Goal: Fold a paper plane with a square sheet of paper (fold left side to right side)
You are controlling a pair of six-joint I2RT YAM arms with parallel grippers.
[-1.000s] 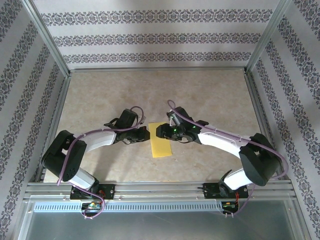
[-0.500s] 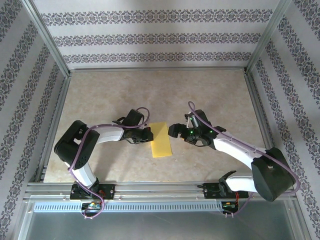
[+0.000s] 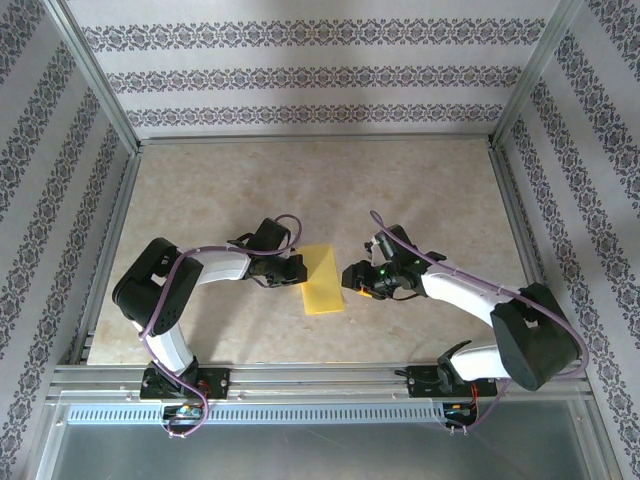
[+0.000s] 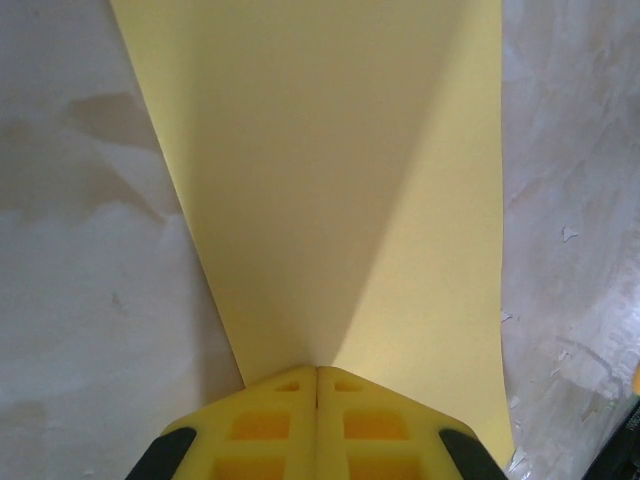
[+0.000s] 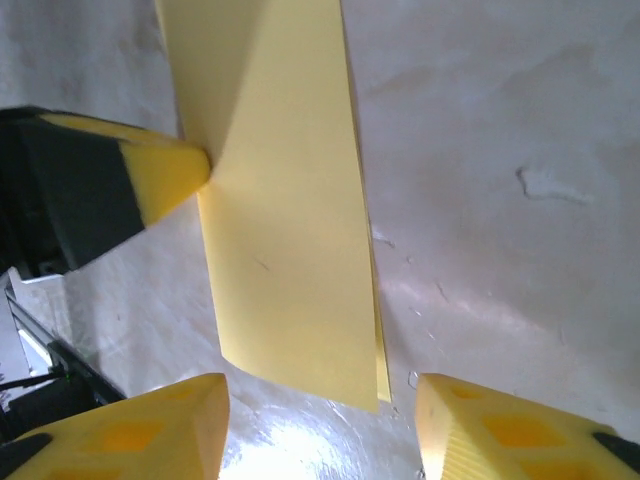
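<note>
Beige marbled table [image 3: 420,190], patterned wallpaper on three sides. Square sheet of paper [image 3: 321,280] lies near table centre, doubled over into a narrow yellow strip. Left gripper [image 3: 297,272] at the strip's left edge, jaws pressed together on the paper; the upper layer lies nearly flat there. Right gripper [image 3: 352,277] just right of the strip, jaws apart, holding nothing, clear of the paper.

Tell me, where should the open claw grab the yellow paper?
I'd pinch the thin yellow folded paper sheet at its free right edge, coming in low from the right with the right claw. The shut left claw pins the opposite edge, and the sheet lies nearly flat, so only an edge fits between fingers.
</note>
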